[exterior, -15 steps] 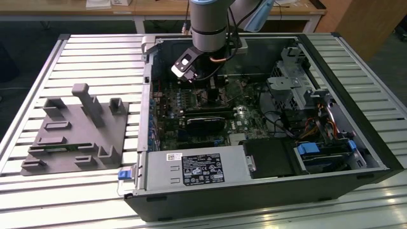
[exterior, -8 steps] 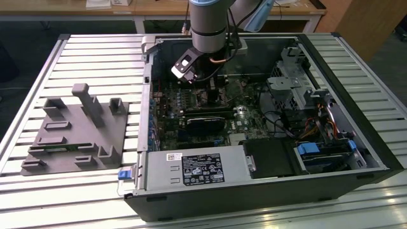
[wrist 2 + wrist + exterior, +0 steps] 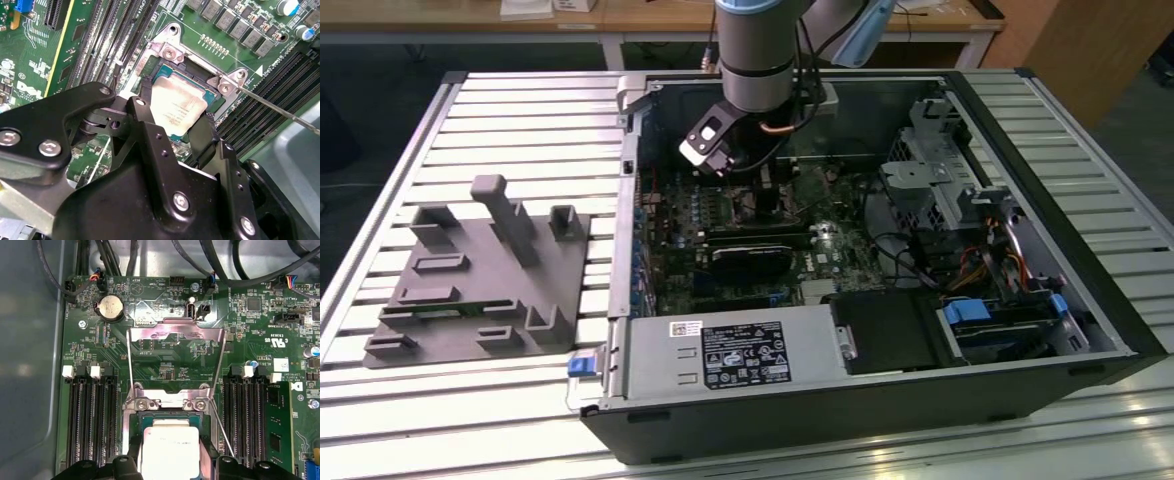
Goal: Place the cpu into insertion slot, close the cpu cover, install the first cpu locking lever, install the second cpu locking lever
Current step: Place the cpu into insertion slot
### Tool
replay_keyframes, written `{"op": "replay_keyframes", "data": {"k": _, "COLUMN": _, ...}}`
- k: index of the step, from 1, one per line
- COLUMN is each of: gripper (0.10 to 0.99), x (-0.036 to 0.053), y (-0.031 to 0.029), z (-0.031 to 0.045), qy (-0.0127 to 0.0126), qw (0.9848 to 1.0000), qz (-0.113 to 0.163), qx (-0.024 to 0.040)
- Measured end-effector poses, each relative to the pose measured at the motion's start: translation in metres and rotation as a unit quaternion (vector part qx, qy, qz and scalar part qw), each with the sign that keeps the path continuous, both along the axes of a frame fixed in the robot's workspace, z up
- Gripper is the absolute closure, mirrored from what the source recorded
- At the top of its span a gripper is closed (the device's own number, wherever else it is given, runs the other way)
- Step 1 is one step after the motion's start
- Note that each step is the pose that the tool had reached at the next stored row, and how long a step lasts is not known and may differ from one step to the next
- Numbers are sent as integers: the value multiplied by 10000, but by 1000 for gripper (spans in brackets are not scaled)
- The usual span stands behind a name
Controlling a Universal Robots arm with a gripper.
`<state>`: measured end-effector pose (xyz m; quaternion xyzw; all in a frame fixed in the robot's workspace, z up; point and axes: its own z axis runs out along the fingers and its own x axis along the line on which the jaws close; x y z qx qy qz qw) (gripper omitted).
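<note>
Soft overhead room light is washing across the slatted table (image 3: 520, 110) around the computer case (image 3: 854, 410), and the slats beside the case are glaring pale white. The inside of the case is sitting much dimmer, with the arm (image 3: 758, 50) shading the board (image 3: 170, 365) below it. In both wrist views, inside the case, the cpu (image 3: 177, 102) (image 3: 170, 450) is catching the light so strongly that its metal top is bleaching almost white, while in the first wrist view the raised cpu cover (image 3: 175, 332) is throwing back streaky reflections against the evenly lit green board.
</note>
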<state>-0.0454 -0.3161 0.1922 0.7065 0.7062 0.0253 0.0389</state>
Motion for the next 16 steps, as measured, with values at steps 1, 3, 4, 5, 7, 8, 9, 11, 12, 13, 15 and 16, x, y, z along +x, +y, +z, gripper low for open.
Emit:
{"op": "replay_keyframes", "data": {"k": 1, "gripper": 545, "x": 0, "y": 0, "z": -3, "qy": 0, "qw": 10000, "qz": 1, "qx": 1}}
{"op": "replay_keyframes", "data": {"k": 3, "gripper": 545, "x": 0, "y": 0, "z": -7, "qy": 1, "qw": 10000, "qz": 2, "qx": 1}}
{"op": "replay_keyframes", "data": {"k": 4, "gripper": 545, "x": 0, "y": 0, "z": -7, "qy": 0, "qw": 10000, "qz": 2, "qx": 2}}
{"op": "replay_keyframes", "data": {"k": 5, "gripper": 545, "x": 0, "y": 1, "z": -8, "qy": 0, "qw": 10000, "qz": 2, "qx": 3}}
{"op": "replay_keyframes", "data": {"k": 7, "gripper": 545, "x": 0, "y": 1, "z": -9, "qy": -1, "qw": 10000, "qz": 2, "qx": 3}}
{"op": "replay_keyframes", "data": {"k": 8, "gripper": 545, "x": 0, "y": 0, "z": -8, "qy": -1, "qw": 10000, "qz": 2, "qx": 3}}
{"op": "replay_keyframes", "data": {"k": 9, "gripper": 545, "x": 0, "y": 0, "z": -8, "qy": -1, "qw": 10000, "qz": 2, "qx": 3}}
{"op": "replay_keyframes", "data": {"k": 11, "gripper": 533, "x": 1, "y": 1, "z": -11, "qy": -3, "qw": 10000, "qz": 2, "qx": 6}}
{"op": "replay_keyframes", "data": {"k": 12, "gripper": 533, "x": 2, "y": 3, "z": -13, "qy": -5, "qw": 10000, "qz": 2, "qx": 10}}
{"op": "replay_keyframes", "data": {"k": 13, "gripper": 471, "x": 2, "y": 3, "z": -13, "qy": -4, "qw": 10000, "qz": 2, "qx": 8}}
{"op": "replay_keyframes", "data": {"k": 15, "gripper": 471, "x": 1, "y": 1, "z": -10, "qy": -1, "qw": 10000, "qz": 2, "qx": 4}}
{"op": "replay_keyframes", "data": {"k": 16, "gripper": 471, "x": 1, "y": 1, "z": -10, "qy": -1, "qw": 10000, "qz": 2, "qx": 4}}
